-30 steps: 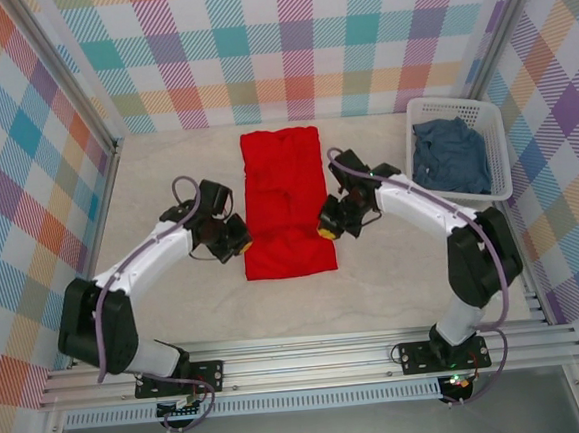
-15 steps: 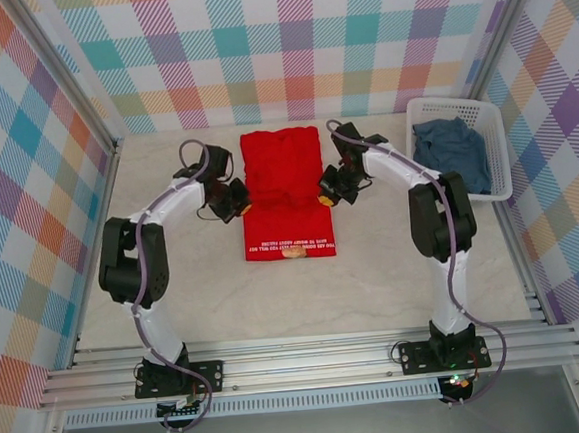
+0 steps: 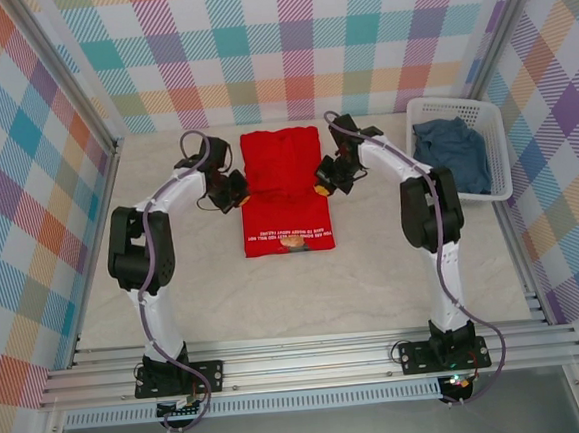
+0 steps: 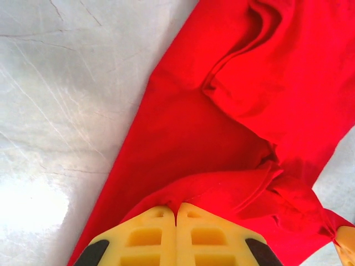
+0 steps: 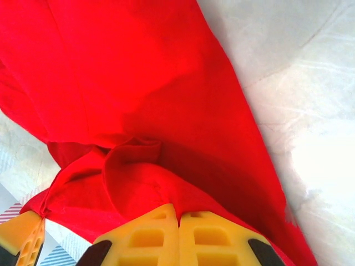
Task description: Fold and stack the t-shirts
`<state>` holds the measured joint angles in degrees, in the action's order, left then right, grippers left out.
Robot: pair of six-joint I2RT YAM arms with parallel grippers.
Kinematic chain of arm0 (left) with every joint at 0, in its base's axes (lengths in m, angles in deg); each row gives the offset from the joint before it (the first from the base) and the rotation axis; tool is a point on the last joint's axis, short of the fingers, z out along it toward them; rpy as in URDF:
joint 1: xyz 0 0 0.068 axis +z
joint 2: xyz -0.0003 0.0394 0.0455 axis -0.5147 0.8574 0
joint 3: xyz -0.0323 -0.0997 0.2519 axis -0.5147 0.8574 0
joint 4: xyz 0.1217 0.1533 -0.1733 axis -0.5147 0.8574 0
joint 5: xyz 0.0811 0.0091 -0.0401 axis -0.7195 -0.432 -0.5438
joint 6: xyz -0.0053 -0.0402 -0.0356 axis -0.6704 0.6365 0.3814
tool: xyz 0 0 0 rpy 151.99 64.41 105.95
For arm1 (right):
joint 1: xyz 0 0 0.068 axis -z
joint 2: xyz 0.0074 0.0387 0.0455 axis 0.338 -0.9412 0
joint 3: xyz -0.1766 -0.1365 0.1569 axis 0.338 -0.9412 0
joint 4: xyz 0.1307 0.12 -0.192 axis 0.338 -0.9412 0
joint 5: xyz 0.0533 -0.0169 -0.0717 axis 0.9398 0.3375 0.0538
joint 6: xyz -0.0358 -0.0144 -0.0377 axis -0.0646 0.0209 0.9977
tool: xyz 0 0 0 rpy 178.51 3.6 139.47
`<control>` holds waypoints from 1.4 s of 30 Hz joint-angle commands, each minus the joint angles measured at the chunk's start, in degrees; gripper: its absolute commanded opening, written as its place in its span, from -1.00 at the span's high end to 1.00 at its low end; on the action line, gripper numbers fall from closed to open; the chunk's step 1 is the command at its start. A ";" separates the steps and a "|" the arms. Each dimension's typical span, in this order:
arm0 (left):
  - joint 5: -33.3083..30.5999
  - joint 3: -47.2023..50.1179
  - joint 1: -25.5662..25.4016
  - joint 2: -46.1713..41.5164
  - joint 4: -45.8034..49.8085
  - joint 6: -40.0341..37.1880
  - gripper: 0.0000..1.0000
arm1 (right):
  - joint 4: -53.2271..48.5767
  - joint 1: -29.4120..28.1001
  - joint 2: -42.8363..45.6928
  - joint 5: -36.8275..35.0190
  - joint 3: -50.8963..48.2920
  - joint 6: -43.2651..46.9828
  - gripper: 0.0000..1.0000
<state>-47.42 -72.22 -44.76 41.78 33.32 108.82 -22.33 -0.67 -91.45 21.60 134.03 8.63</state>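
Observation:
The red t-shirt [image 3: 284, 182] lies in the middle of the table, folded over on itself, with a strip of white print showing along its near edge. My left gripper [image 3: 234, 192] is shut on a pinch of red cloth at the shirt's left edge, and my right gripper [image 3: 324, 183] is shut on its right edge. In the left wrist view the yellow fingers [image 4: 150, 238] pinch a raised fold of red cloth [image 4: 222, 188]. The right wrist view shows the same, its fingers [image 5: 211, 235] closed on a red fold [image 5: 138, 183]. The blue-grey t-shirt [image 3: 451, 154] lies crumpled in the basket.
The white lattice basket [image 3: 451, 105] stands at the far right against the checked wall. Bare pale tabletop [image 3: 306, 295] stretches between the shirt and the arm bases. Checked walls close in the left, far and right sides.
Both grippers have carried the shirt's near edge away from the bases toward the far side, folding it over. The shirt now looks shorter and its printed strip faces up.

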 commanded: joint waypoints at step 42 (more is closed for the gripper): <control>-1.83 -6.51 1.49 3.69 2.50 -3.22 0.57 | 6.08 -0.05 0.67 -0.94 -3.25 0.97 0.51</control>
<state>-46.85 -80.57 -43.58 50.19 31.86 107.46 -14.86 -0.10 -95.52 20.75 133.74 8.78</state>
